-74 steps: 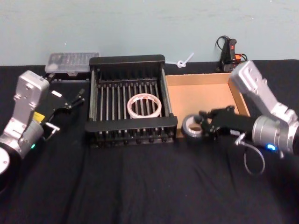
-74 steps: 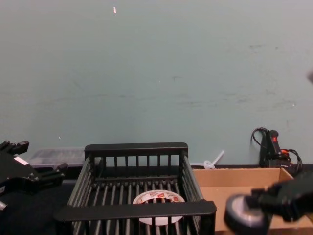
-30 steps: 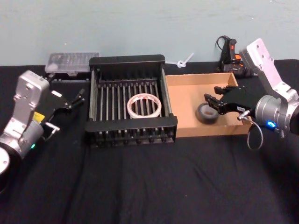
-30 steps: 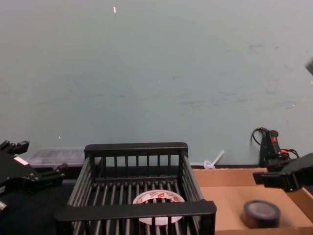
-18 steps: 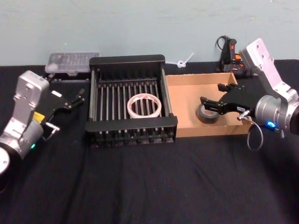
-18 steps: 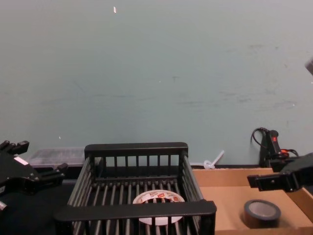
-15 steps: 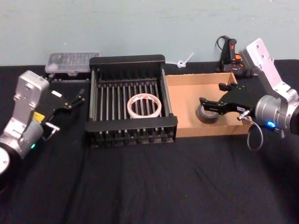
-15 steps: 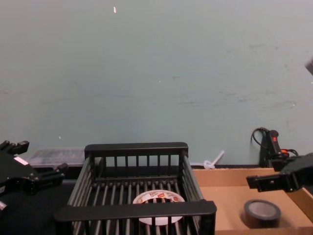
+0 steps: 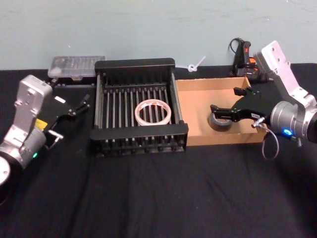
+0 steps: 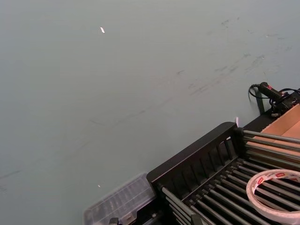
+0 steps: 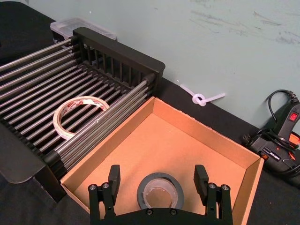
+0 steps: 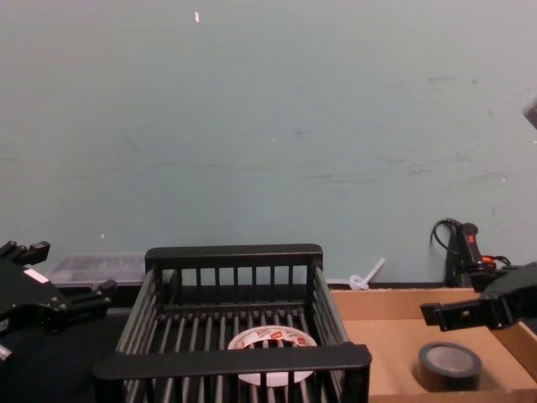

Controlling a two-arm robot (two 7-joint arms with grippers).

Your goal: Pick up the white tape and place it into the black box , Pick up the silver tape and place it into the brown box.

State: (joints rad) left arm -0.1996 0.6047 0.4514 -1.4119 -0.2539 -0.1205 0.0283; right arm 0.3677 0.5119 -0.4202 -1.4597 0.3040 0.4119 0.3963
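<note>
The silver tape (image 9: 219,121) lies flat on the floor of the brown box (image 9: 198,101). My right gripper (image 9: 224,99) hovers just over it, open, with its fingers (image 11: 114,177) standing apart on either side of the silver tape (image 11: 160,191) and touching nothing. The white tape (image 9: 153,112) rests on the bars inside the black box (image 9: 134,63). The chest view shows the silver tape (image 12: 449,363) low in the brown box (image 12: 382,332). My left gripper (image 9: 81,103) is parked left of the black box, open and empty.
A clear lidded container (image 9: 77,64) sits behind the black box's left corner. A black and orange tool with its cable (image 9: 243,55) and a knotted white cord (image 9: 195,64) lie behind the brown box. Black cloth covers the table.
My right gripper carried the silver tape from the table into the brown box, then spread its fingers and let it go; the tape now lies on the box floor. The left arm has not moved.
</note>
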